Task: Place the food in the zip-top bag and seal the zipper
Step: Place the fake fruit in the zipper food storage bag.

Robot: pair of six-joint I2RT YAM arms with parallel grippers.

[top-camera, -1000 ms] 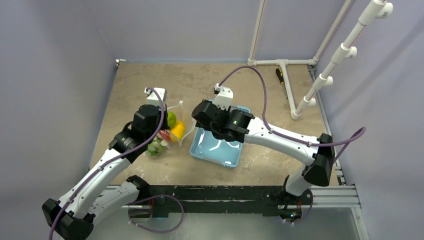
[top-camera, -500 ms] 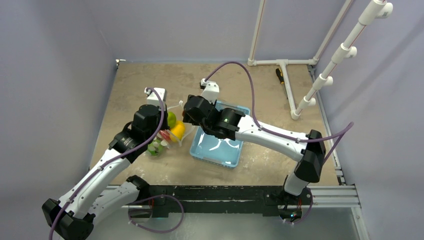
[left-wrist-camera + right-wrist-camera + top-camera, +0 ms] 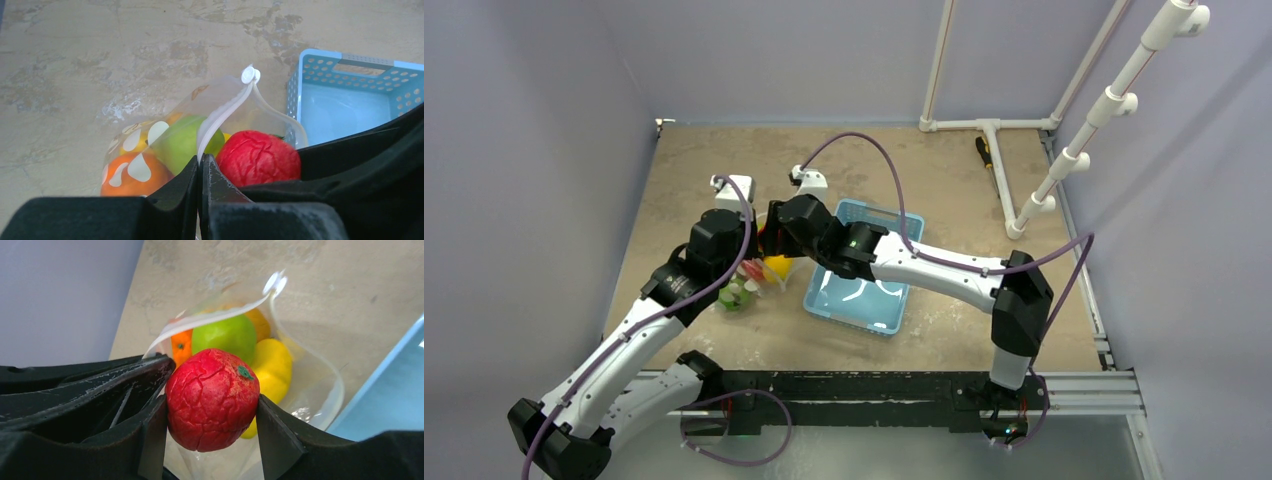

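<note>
The zip-top bag [image 3: 150, 117] is held up by my left gripper, left of the basket, its mouth held open. My left gripper [image 3: 201, 160] is shut on the zipper [image 3: 222, 116], pinching the whitish strip at the near lip. Inside the bag are food pieces: a green fruit [image 3: 180, 145], an orange one [image 3: 132, 177] and a yellow one [image 3: 272, 365]. My right gripper [image 3: 212, 405] is shut on a red fruit [image 3: 212, 397], which hangs just over the open mouth. In the top view the right gripper [image 3: 769, 235] sits right beside the left wrist.
The light-blue basket [image 3: 894, 215] stands just right of the bag, under the right forearm. A screwdriver [image 3: 986, 152] and a white pipe frame [image 3: 994, 130] are at the back right. Grey walls close the table's left and back.
The right arm has swung left from above the basket to above the bag's mouth, carrying the red fruit. The left arm has held still.
</note>
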